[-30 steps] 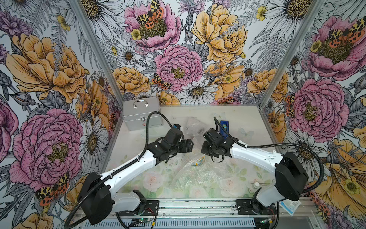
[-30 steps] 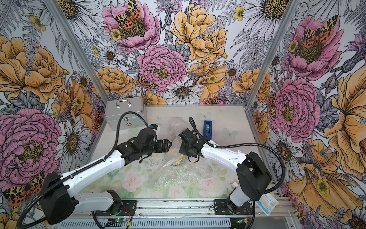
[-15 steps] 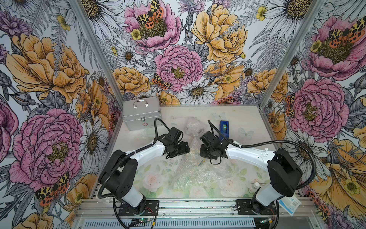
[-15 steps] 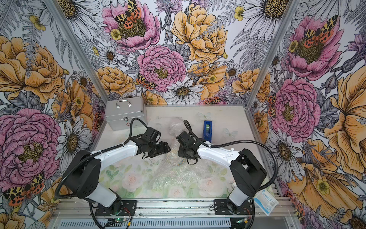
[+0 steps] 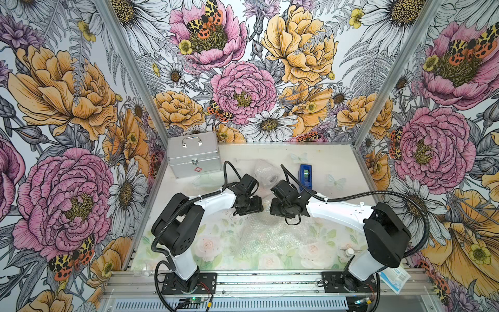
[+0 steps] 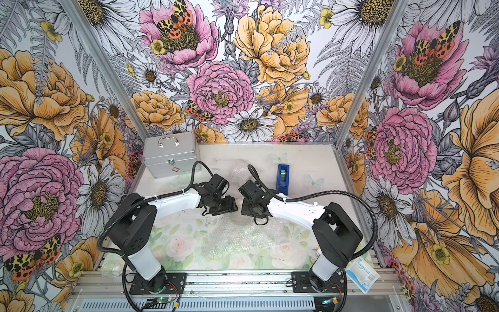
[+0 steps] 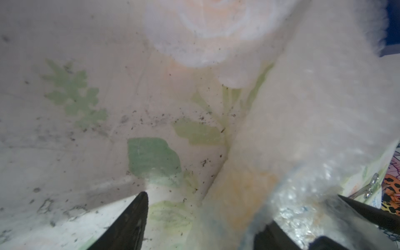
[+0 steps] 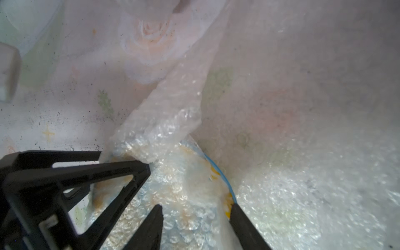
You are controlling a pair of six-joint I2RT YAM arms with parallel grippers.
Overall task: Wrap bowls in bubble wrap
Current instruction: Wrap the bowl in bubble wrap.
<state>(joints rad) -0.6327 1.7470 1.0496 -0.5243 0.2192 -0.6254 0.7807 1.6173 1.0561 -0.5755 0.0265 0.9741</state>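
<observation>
Left claw (image 7: pixel 241 194) gaped around the bubble wrap (image 7: pixel 313 119) fold; right claw (image 8: pixel 195 205) stood released over the covered bowl (image 8: pixel 207 173). A film-only pinch looked wisest.

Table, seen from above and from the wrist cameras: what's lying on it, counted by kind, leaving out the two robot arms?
Silver case: 1
Blue tape dispenser: 1
Bubble wrap: 2, this front sheet and a crumpled bundle at the back
Patterned bowl, under wrap: 1
Small white bottle: 1
Total: 6 that I can make out
</observation>
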